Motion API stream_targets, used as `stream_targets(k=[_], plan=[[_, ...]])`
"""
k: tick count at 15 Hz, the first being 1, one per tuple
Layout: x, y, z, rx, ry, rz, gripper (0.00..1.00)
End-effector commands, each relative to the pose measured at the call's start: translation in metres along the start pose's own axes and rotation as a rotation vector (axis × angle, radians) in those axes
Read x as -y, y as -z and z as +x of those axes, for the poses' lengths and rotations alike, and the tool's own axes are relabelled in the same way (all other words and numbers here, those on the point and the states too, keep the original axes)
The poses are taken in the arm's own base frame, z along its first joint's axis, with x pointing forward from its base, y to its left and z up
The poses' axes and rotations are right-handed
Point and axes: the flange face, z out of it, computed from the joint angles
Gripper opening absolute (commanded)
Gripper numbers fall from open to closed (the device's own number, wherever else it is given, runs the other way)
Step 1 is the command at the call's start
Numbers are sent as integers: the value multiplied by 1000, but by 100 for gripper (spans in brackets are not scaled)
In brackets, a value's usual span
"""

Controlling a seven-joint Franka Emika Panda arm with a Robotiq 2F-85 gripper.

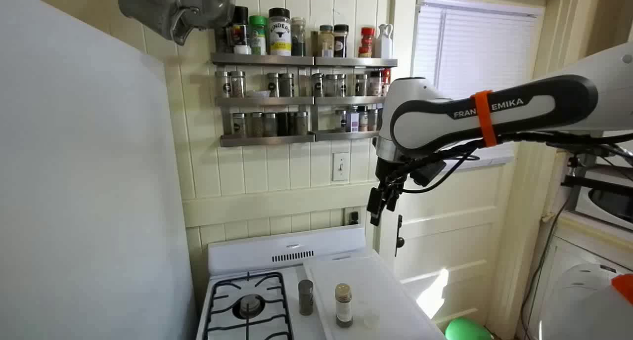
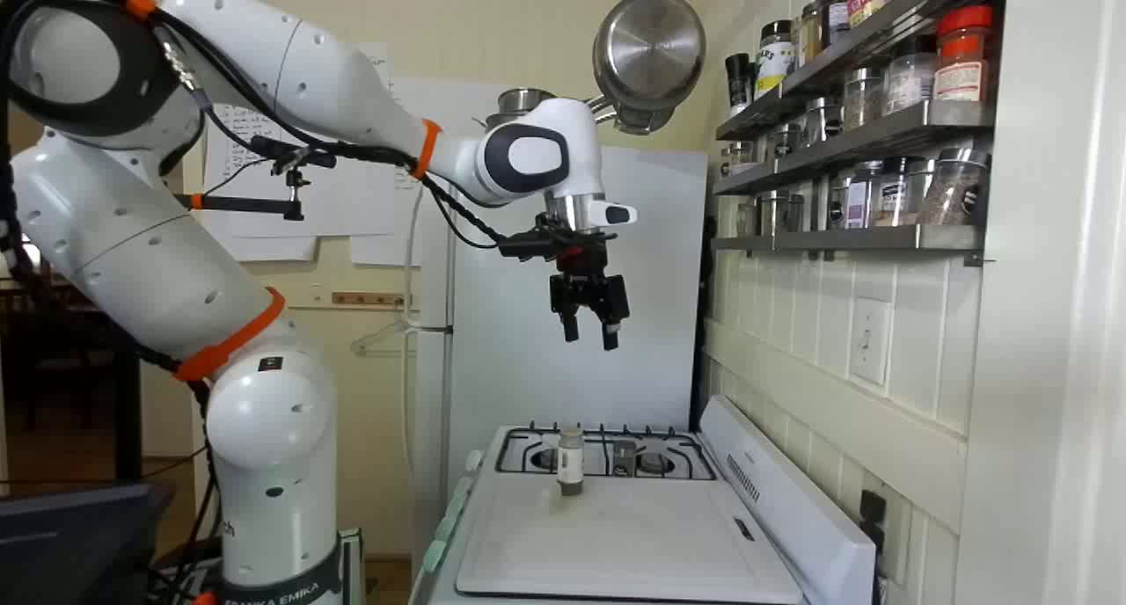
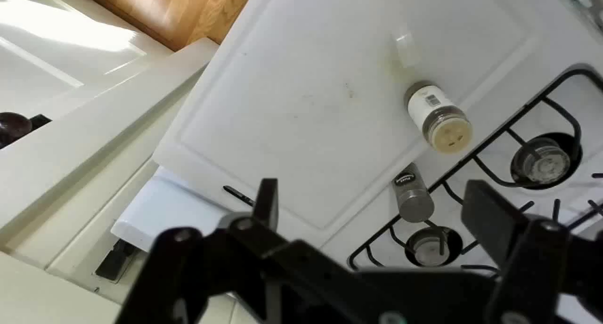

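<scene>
My gripper (image 3: 370, 197) is open above the stove, and nothing sits between its fingers. In both exterior views the gripper (image 1: 383, 206) (image 2: 591, 337) points down, well above the cooktop. A shaker with a tan lid and white label (image 1: 343, 308) (image 2: 571, 464) (image 3: 429, 106) stands upright on the white cover board (image 3: 301, 93). Beside that board a grey jar with a metal lid (image 1: 306, 299) (image 2: 624, 458) (image 3: 407, 185) stands next to the burner grate. Close to the shaker lies a faint translucent thing (image 3: 406, 48), too unclear to name.
A black grate (image 1: 247, 308) covers the burners. The stove's back panel (image 1: 287, 253) rises along the wall. Wall shelves (image 1: 267, 101) (image 2: 844, 240) carry several spice jars. A tall white fridge (image 2: 572, 280) stands beside the stove, and a metal pot (image 2: 649, 49) hangs high.
</scene>
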Motion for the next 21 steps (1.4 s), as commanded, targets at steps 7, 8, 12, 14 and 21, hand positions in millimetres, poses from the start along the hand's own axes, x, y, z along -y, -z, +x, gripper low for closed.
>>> stream_targets(k=[7,8,12,14,21], plan=[[6,-6,7,-1,26,23,100],[12,-11,14,0,43,34,100],[41,-36,43,24,109,35,100],[49,-50,56,39,100,40,100],[56,-77,73,44,45,100,100]])
